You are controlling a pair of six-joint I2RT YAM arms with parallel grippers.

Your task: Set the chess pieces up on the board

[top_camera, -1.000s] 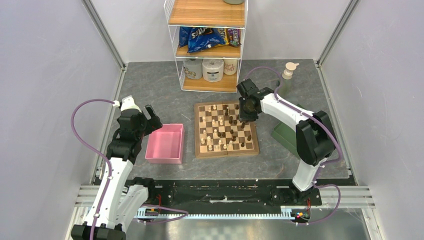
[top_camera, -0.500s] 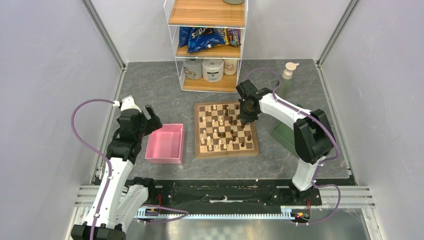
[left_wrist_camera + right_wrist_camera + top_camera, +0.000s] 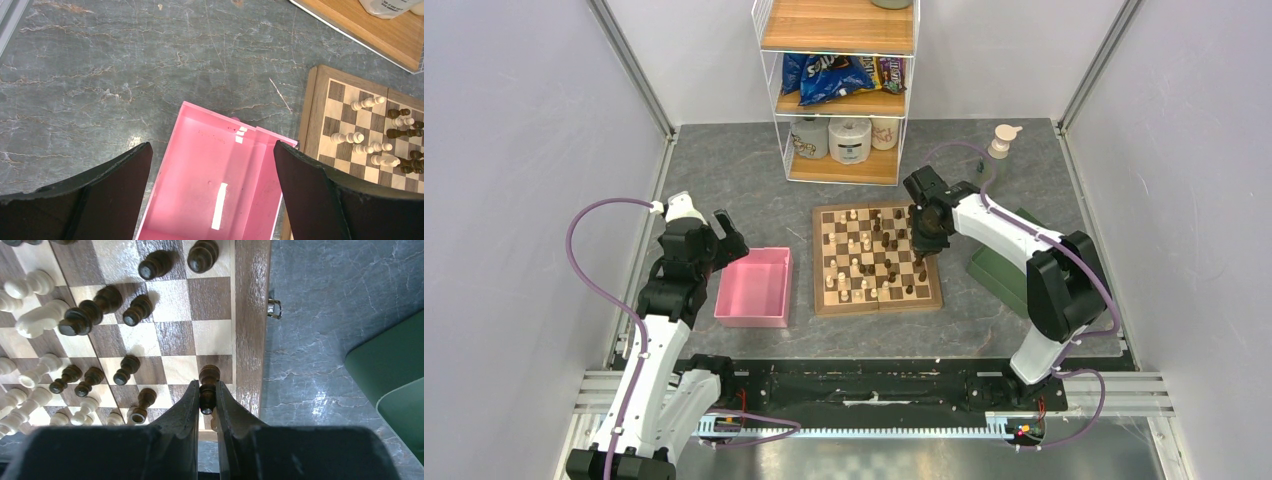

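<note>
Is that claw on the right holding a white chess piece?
No, the right gripper pinches a dark brown piece at the edge of the board.

We read nothing for certain — the snack bags (image 3: 834, 78) on the far shelf (image 3: 839, 35) carry lettering too small for us.

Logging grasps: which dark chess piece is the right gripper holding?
The dark piece at the right border of the board, pinched by the right gripper; no other piece is touched.
</note>
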